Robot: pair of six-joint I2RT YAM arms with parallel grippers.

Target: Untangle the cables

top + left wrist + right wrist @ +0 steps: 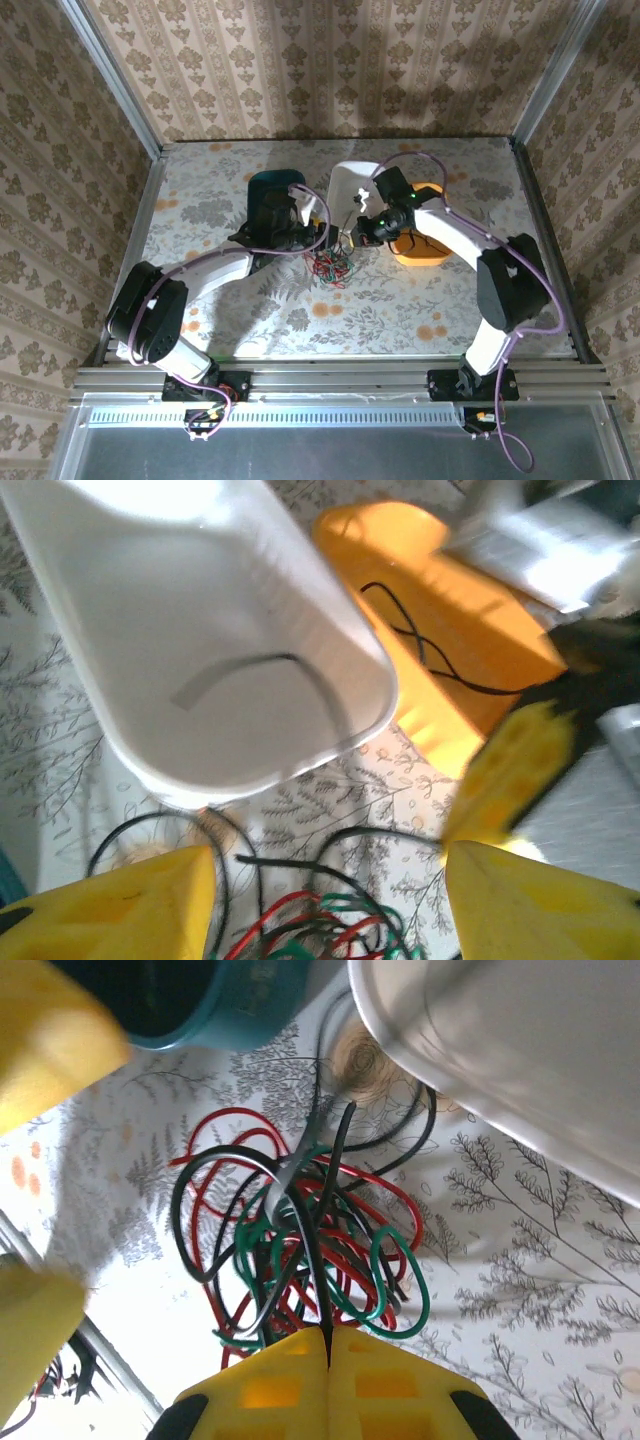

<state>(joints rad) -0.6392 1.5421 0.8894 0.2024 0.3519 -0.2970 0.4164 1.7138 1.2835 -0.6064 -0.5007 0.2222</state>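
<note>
**A:** Why was the right tool (pixel 328 1345) clamped shut like that?

**B:** It had pinched one black strand (pixel 322 1295) where it left the cables (pixel 300 1230). The strand ran straight into the seam between its closed pads. My reading is that it was holding that single wire so it could be drawn free of the knot.

**A:** And the left tool (pixel 325 880)?

**B:** Its jaws stood wide with nothing gripped. The red and green loops lay just below and between its fingers, touching neither as far as I could tell. I'd judge it had let go so the pile would not be dragged along.

**A:** Where did the tangle sit?

**B:** On the worktop (pixel 220 190) near its middle, just on the near side of the white tray (pixel 150 600). The left tool was at its left and the right tool at its right, both close in. The teal tray (pixel 240 1010) lay further left and far.

**A:** Any wire already sorted?

**B:** A loose black cable (pixel 420 645) lay in the orange tray (pixel 500 650) on the right, apart from the knot. The rest were heaped together, red, green and black crossing tightly.
</note>
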